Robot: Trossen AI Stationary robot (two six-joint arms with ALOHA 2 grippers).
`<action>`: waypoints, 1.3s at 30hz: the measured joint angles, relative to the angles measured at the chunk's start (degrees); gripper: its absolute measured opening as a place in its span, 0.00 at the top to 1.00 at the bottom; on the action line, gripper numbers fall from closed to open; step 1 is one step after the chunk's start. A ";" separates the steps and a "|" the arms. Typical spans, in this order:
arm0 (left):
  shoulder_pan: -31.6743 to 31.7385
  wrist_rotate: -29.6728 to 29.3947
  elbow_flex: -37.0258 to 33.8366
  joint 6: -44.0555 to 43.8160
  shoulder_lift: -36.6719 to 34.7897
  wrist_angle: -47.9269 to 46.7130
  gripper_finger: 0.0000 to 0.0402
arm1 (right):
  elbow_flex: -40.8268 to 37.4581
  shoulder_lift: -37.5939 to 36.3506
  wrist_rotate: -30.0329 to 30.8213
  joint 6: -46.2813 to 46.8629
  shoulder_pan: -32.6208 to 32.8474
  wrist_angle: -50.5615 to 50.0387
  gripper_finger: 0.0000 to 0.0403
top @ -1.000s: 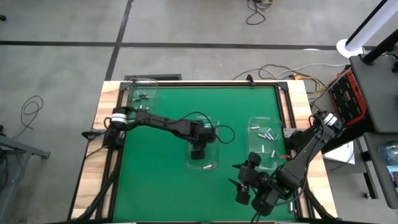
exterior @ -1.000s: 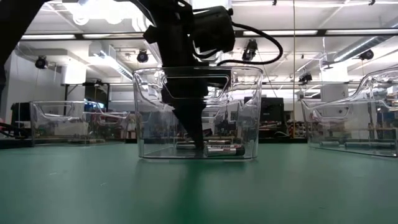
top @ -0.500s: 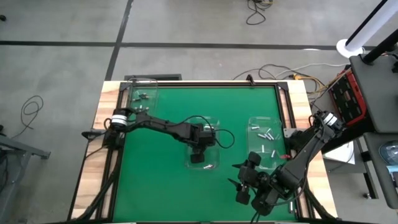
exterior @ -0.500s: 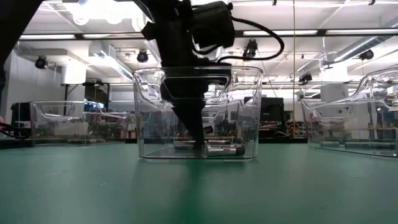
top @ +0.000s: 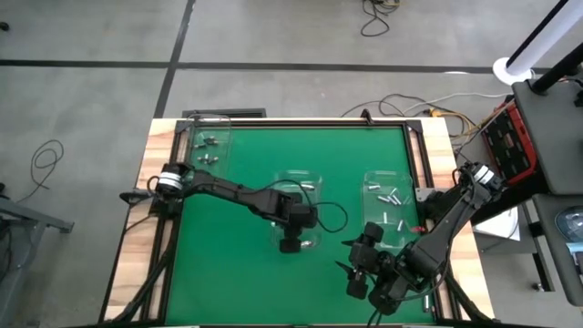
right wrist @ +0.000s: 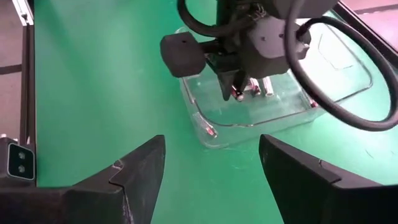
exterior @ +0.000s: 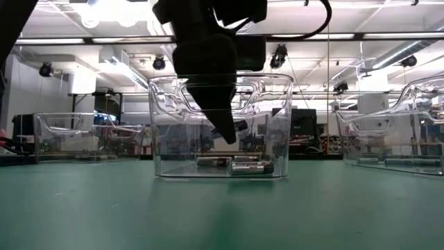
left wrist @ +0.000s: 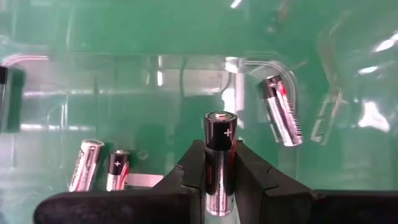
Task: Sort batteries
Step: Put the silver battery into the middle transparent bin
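My left gripper (left wrist: 219, 149) hangs inside the clear middle bin (top: 281, 182), above its floor, shut on one silvery battery (left wrist: 219, 127). Loose batteries (left wrist: 285, 112) (left wrist: 84, 165) lie on that bin's floor, low in the low view too (exterior: 232, 165). From the right wrist view the left gripper (right wrist: 231, 87) shows reaching down into the bin. My right gripper (top: 353, 269) waits open near the table's near right, with nothing between its fingers. My left gripper pinches the battery's lower body (left wrist: 217, 177) between its two fingers. The battery lies across the fingers, and its plus end (left wrist: 219, 119) sticks out to one side of them. The fingers point down into the bin from above, slightly slanted. The battery is lifted clear of the bin floor.
A clear bin (top: 208, 141) with several batteries stands at the far left corner. Another clear bin (top: 390, 205) with batteries stands at the right, just beyond my right gripper. Green mat (top: 228, 264) lies bare at the near left.
My left gripper has risen from the middle bin's floor and moved toward the table's near edge, carrying one battery up with it. The other batteries in the bin stay where they were.
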 joint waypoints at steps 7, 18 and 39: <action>2.41 0.86 0.17 1.85 0.51 0.90 0.93 | -0.11 0.00 -0.02 0.13 0.00 -0.09 0.37; 4.82 2.28 0.10 2.81 0.27 0.56 0.93 | -0.22 0.00 -1.23 1.24 0.00 -0.46 0.36; 5.85 1.55 -0.46 0.39 3.94 1.03 0.73 | -0.26 0.00 -2.71 1.89 -0.89 -2.63 0.31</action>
